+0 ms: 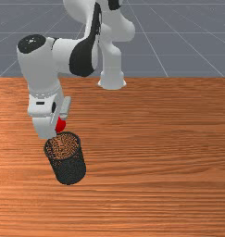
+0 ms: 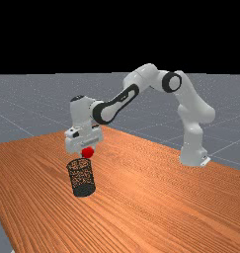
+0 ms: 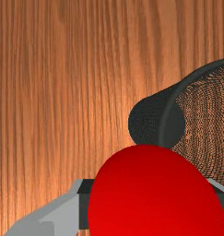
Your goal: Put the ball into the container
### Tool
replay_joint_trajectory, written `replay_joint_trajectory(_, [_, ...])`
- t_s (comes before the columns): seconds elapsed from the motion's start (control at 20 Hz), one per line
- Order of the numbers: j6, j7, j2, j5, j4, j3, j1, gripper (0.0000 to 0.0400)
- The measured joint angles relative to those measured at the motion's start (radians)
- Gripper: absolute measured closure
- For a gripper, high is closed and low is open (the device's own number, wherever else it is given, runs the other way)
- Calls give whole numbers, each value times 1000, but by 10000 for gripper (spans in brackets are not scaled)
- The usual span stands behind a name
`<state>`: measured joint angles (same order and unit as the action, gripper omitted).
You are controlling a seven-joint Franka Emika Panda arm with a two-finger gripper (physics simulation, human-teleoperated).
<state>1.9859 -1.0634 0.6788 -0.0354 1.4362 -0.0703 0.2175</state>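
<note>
I have the red ball (image 3: 155, 193) clasped in my hand (image 2: 87, 151), pinched from both sides (snugly, it seems from here). It hangs above the desk (image 1: 155, 162), near the dark mesh container's (image 1: 70, 170) rim.

front: ahead of gripper (image 2: 87, 152), looks down, faces arm (image 1: 75, 50) | far: farther off, sees whole arm | wrist: closest, looks down past gripper | all share: can (image 1: 70, 170) near gripper

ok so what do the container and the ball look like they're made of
The container looks like dark matte mesh, perhaps painted metal: the wooden table shows through its fine holes. The ball has a smooth, even red surface with no visible seam, perhaps plastic or rubber; I can't tell which.
</note>
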Motion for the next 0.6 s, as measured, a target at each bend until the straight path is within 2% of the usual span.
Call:
replay_joint_trajectory(0.2, [19, 11, -22, -3, 32, -2, -1, 120])
replay_joint_trajectory(0.3, [81, -11, -69, -6, 118, 1, 3, 120])
replay_joint_trajectory(0.35, [56, 11, -62, 17, 102, -10, -8, 120])
replay_joint_trajectory(0.4, [-11, 4, -34, 9, 45, -5, -3, 120])
replay_joint_trajectory(0.55, [-62, 10, 12, 11, -36, -5, -5, 120])
replay_joint_trajectory(0.6, [-35, 9, 8, 6, -24, -2, -4, 120])
